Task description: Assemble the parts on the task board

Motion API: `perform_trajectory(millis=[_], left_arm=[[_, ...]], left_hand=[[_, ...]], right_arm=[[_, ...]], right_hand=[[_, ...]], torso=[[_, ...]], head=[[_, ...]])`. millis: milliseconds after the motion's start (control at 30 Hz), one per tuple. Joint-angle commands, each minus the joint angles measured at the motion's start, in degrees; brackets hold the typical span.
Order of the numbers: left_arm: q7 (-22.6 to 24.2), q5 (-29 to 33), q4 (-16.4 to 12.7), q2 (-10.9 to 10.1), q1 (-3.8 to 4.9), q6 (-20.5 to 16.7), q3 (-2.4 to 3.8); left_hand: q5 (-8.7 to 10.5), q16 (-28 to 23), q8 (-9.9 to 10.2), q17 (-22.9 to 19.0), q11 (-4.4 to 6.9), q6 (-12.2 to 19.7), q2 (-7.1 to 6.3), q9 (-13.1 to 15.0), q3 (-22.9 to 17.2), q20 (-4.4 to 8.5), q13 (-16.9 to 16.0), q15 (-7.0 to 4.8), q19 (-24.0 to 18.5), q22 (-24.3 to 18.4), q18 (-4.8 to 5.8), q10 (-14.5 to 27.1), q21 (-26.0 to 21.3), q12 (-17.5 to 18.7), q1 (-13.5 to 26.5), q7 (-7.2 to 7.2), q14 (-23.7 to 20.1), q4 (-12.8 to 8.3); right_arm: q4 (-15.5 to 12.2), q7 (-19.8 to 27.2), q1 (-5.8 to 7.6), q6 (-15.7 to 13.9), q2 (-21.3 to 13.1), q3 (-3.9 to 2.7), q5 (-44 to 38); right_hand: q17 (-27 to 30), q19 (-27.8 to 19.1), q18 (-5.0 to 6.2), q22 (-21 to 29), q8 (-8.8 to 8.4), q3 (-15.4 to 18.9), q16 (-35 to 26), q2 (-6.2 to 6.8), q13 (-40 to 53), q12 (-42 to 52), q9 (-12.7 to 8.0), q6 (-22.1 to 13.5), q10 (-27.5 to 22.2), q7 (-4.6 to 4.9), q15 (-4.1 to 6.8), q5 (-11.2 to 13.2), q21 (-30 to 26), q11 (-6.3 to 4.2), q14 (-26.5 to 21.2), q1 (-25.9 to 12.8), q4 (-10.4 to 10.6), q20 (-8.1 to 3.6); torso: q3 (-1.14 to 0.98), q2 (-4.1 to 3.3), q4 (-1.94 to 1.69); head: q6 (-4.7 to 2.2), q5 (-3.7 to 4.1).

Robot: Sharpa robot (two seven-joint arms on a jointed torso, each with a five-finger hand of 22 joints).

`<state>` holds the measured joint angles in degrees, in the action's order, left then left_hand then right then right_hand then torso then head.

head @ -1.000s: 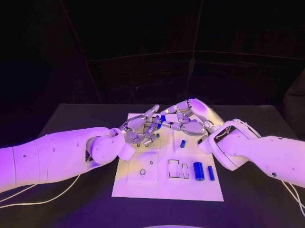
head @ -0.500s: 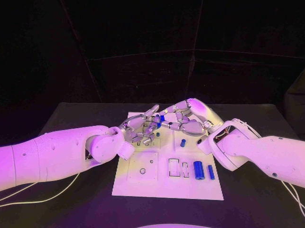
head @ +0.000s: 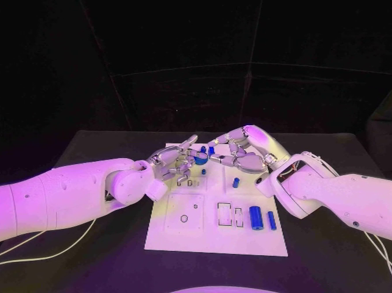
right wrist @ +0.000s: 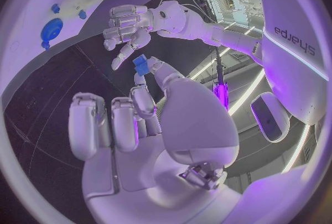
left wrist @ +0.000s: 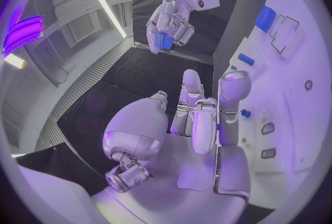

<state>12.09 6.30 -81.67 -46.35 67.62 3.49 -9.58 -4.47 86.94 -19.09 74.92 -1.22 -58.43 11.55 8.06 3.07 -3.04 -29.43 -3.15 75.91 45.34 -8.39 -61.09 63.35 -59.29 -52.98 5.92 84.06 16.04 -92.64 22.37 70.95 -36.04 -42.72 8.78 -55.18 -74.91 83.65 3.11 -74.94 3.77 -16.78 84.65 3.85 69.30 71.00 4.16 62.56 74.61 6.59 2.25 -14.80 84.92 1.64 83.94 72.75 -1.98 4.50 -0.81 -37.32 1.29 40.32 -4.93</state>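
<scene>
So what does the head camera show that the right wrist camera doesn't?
Head view: two blue cylinders lying side by side near the white task board's near right corner. Right wrist view: a close look at the right hand's fingertips pinching the small blue block. Both: that block, the board and the open left hand.

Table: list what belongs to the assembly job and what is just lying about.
Job in hand:
- white board
- blue pieces lying on it
- small blue piece pinched in the right hand
- left hand, holding nothing, fingers apart

Lying about:
- nothing; the white cables hang from the robot's arms
</scene>
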Motion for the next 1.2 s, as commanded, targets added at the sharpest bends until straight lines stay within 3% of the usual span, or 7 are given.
perform_trajectory(millis=[33,133,367,500,700,1200], left_arm=[[1.2,-0.7,0.5,-1.2,0.58,-3.6,0.07],[3.1,-0.7,0.5,-2.9,1.62,-4.9,0.08],[5.7,-0.7,-0.5,-5.9,4.26,-6.5,0.09],[6.2,-0.6,-1.0,-6.7,5.12,-6.9,0.09],[6.4,-0.2,-1.5,-7.3,5.63,-7.1,0.1],[6.4,-0.1,-1.8,-6.8,5.87,-6.6,0.09]], left_hand=[[-0.3,-0.2,0.2,7.4,-0.09,0.4,-0.07,0.2,0.2,-0.14,0.1,0.33,-0.2,0.1,0.45,0.5,-0.2,0.3,-1.1,-0.17,4.2,-0.4],[-0.38,-0.2,0.1,7.2,-0.11,0.5,-0.08,0.3,0.2,-0.21,0.1,0.37,-0.2,0.0,0.39,0.5,-0.2,0.3,-2.0,-0.15,4.1,-0.9],[-0.39,-0.3,0.1,7.1,-0.13,0.6,-0.17,0.4,0.3,-0.24,0.2,0.38,-0.3,-0.3,0.34,0.5,-0.3,0.4,-2.6,-0.13,4.1,-1.4],[-0.38,-0.4,0.2,6.9,-0.15,0.6,-0.22,0.5,0.3,-0.27,0.3,0.4,-0.5,-0.6,0.27,0.6,-0.5,0.5,-3.1,-0.11,4.1,-1.8],[-0.33,-0.5,0.1,6.7,-0.16,0.7,-0.25,0.6,0.4,-0.29,0.4,0.42,-0.6,-0.9,0.21,0.7,-0.7,0.6,-3.7,-0.1,4.0,-2.4],[-0.31,-0.6,0.2,6.6,-0.19,0.8,-0.27,0.6,0.5,-0.3,0.4,0.43,-0.7,-1.2,0.17,0.8,-0.9,0.7,-4.0,-0.06,4.0,-2.6]], right_arm=[[1.1,-0.2,0.1,-0.1,0.4,-0.03,-0.5],[2.8,-0.4,-0.13,0.1,1.2,-0.01,-1.1],[7.3,-0.5,-1.43,0.5,4.0,0.02,-2.1],[9.9,-0.3,-2.46,0.7,6.0,0.02,-2.8],[13.5,-0.4,-4.11,1.2,8.8,0.03,-4.5],[20.0,-1.8,-7.31,2.4,14.3,0.01,-10.3]], right_hand=[[-7.6,0.2,-1.08,-7.5,0.18,0.0,0.3,0.07,0.0,-0.1,0.1,0.0,0.1,0.15,-0.37,-0.1,0.3,0.41,4.4,0.1,0.3,0.05],[-7.7,0.2,-1.1,-7.6,0.21,0.0,0.4,0.05,0.1,0.0,0.1,0.1,0.2,0.13,-0.37,-0.1,0.4,0.39,4.5,0.2,0.2,0.06],[-7.7,0.3,-1.11,-7.6,0.23,0.0,0.4,0.03,0.1,0.0,0.1,0.1,0.2,0.11,-0.37,-0.1,0.4,0.38,4.5,0.2,0.2,0.06],[-7.7,0.3,-1.11,-7.7,0.24,-0.1,0.4,-0.01,0.1,0.0,0.1,0.2,0.2,0.1,-0.37,-0.1,0.4,0.38,4.5,0.3,0.2,0.07],[-7.7,0.3,-1.11,-7.6,0.25,-0.1,0.4,-0.05,0.1,0.0,0.1,0.2,0.2,0.09,-0.37,-0.2,0.4,0.37,4.5,0.4,0.2,0.07],[-7.5,0.1,-1.04,-7.4,0.25,-0.1,0.3,-0.07,-0.1,-0.2,0.1,0.2,0.0,0.09,-0.37,-0.2,0.3,0.37,4.4,0.4,0.2,0.08]], torso=[[0.11,0.06,-0.01],[0.0,-0.04,-0.06],[0.08,-0.05,-0.06],[0.09,-0.05,-0.06],[0.1,-0.05,-0.05],[0.03,-0.06,0.01]], head=[[0.15,-0.07],[0.32,-0.25],[0.81,-0.78],[1.02,-0.93],[1.43,-1.15],[2.41,-1.6]])
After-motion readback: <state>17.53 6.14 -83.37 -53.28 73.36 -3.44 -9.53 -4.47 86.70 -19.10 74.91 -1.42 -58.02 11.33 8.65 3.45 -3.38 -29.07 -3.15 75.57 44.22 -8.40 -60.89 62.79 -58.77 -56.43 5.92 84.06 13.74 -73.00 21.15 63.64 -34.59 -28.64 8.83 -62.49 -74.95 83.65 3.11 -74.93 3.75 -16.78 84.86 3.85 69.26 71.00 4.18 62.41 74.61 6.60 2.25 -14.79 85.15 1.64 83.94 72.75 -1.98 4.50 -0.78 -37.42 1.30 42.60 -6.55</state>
